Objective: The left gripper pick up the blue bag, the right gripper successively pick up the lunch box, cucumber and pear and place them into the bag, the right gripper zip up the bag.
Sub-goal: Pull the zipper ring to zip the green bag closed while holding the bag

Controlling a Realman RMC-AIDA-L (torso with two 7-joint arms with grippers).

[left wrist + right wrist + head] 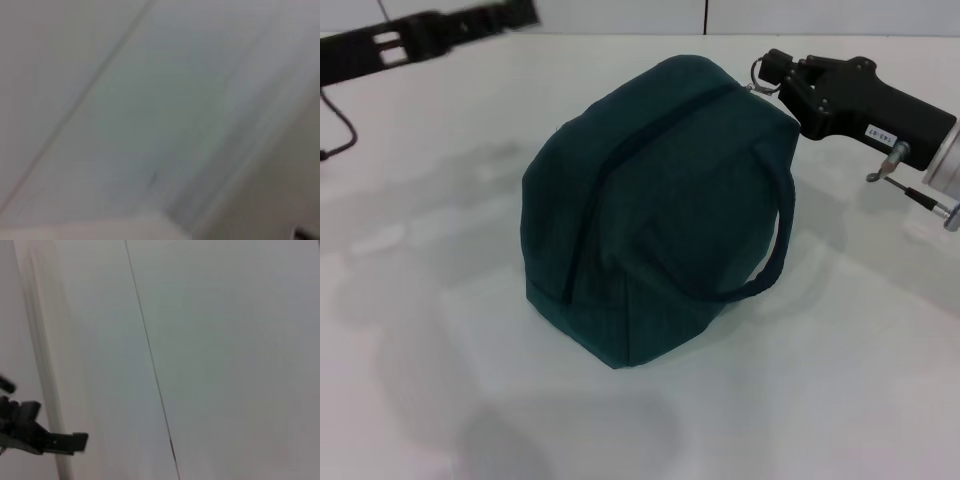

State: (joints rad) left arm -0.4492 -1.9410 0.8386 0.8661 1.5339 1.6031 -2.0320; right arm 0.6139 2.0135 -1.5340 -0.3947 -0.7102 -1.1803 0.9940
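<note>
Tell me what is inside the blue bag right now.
Nothing inside shows: the blue bag sits on the table with its zip run across the top. The right gripper is at the ring pull; contents stay hidden.

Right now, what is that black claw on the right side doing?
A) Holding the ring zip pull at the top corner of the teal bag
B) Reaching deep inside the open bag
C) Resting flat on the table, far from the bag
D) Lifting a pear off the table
A: the right gripper sits at the ring zip pull on the upper corner of the blue bag, whose zip looks closed.
</note>
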